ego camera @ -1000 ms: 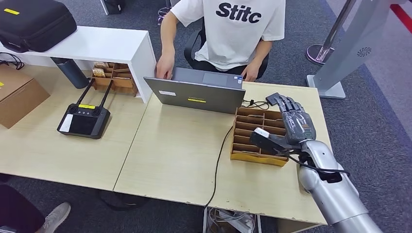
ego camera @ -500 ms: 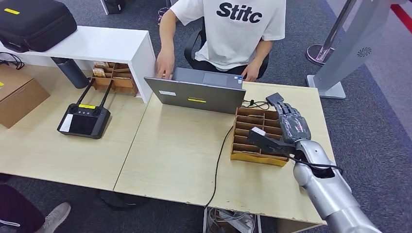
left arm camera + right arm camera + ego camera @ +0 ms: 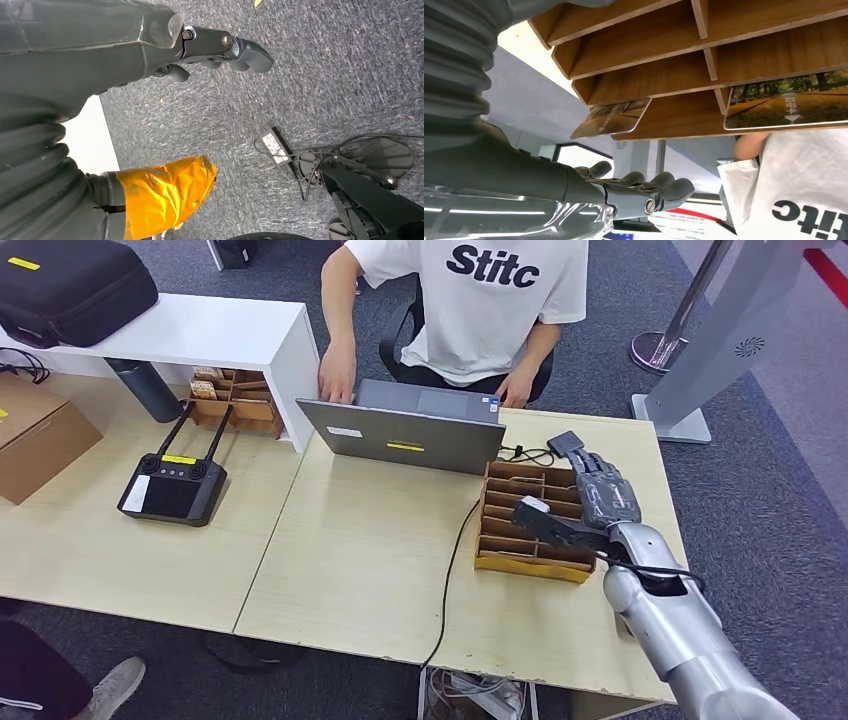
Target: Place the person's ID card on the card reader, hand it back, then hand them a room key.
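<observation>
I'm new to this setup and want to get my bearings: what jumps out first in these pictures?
The right robot hand hovers open over a wooden card organizer at the table's right end; the right wrist view shows picture-printed cards in its slots. Across the table, a person in a white printed T-shirt works at a grey laptop. On the left table lies a black remote controller.

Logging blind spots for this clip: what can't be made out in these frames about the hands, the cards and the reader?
- Card organizer, head view: right hand covers part of its right side.
- Cards, right wrist view: left card's print too small to read; one cut off by the edge.
- Card reader: no detail visible on the small dark square by the right fingertips.
- Left hand, left wrist view: the cover hides the thumb.
</observation>
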